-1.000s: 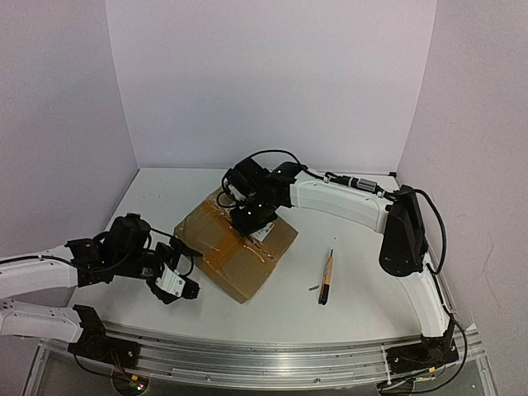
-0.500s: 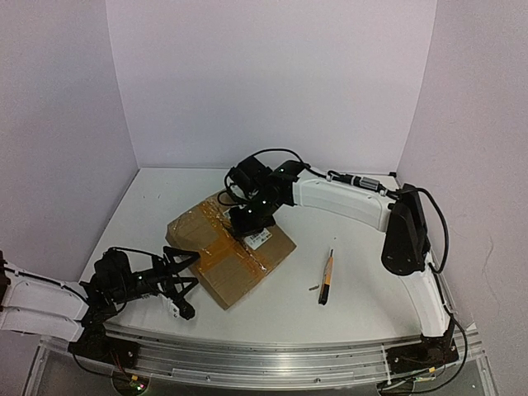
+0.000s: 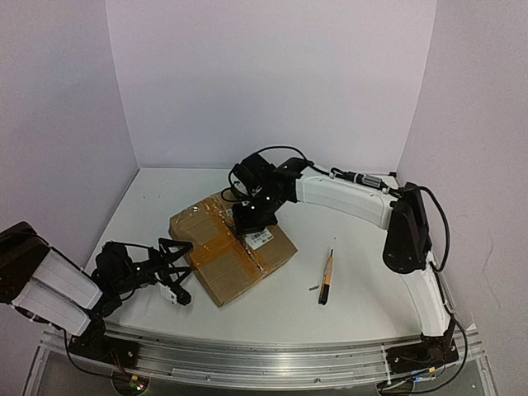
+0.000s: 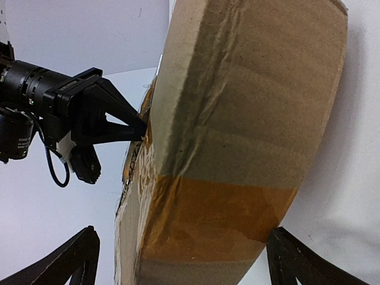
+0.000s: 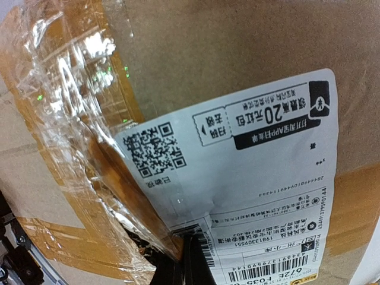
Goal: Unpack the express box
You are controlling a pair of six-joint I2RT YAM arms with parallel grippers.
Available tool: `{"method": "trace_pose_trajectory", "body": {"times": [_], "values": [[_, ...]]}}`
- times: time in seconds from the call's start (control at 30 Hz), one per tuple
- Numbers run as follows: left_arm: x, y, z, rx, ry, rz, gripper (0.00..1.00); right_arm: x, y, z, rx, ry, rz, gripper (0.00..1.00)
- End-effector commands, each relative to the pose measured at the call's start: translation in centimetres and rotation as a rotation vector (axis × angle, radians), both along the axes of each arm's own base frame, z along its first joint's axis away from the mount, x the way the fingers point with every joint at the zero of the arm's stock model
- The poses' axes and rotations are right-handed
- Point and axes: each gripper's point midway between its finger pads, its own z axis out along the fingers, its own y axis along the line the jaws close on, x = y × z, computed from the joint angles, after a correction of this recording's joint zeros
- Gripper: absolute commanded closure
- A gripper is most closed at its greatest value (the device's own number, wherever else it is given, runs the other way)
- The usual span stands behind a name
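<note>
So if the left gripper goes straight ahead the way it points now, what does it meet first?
The cardboard box: its near side lies straight ahead of the open left gripper, between its fingers. The gap to it is hard to judge.

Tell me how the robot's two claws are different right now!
The left gripper is wide open; the right gripper is shut tight. The left gripper sits low beside the express box, facing its side; the right gripper comes from above, its tip on the box's top by the white label. Both are black, and both are at the box.
</note>
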Motion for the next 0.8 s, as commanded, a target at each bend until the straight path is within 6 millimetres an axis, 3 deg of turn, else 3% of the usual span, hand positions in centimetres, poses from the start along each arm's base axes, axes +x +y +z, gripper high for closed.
{"method": "trace_pose_trajectory", "body": {"times": [0.0,0.13,0.27,0.4,0.57,0.77], "values": [[-2.6,0.1,-1.5,0.022,0.001,-0.106,0.00,-1.2,1.0,5.0,0.132,0.012,0.016,1.00],[-2.3,0.4,-2.6,0.048,0.050,-0.119,0.00,-1.1,1.0,5.3,0.138,0.010,0.016,1.00],[-1.3,-0.6,-2.4,0.043,0.011,-0.154,0.00,-1.2,1.2,5.3,0.148,0.020,0.023,1.00],[0.1,-1.7,-1.1,0.014,-0.042,-0.172,0.00,-1.3,1.5,5.4,0.158,0.029,0.028,1.00],[0.5,-2.5,0.7,-0.018,-0.119,-0.213,0.00,-1.5,1.7,5.5,0.169,0.044,0.031,1.00],[1.0,-2.9,0.6,-0.001,-0.138,-0.228,0.02,-1.6,1.9,5.7,0.184,0.053,0.035,1.00]]}}
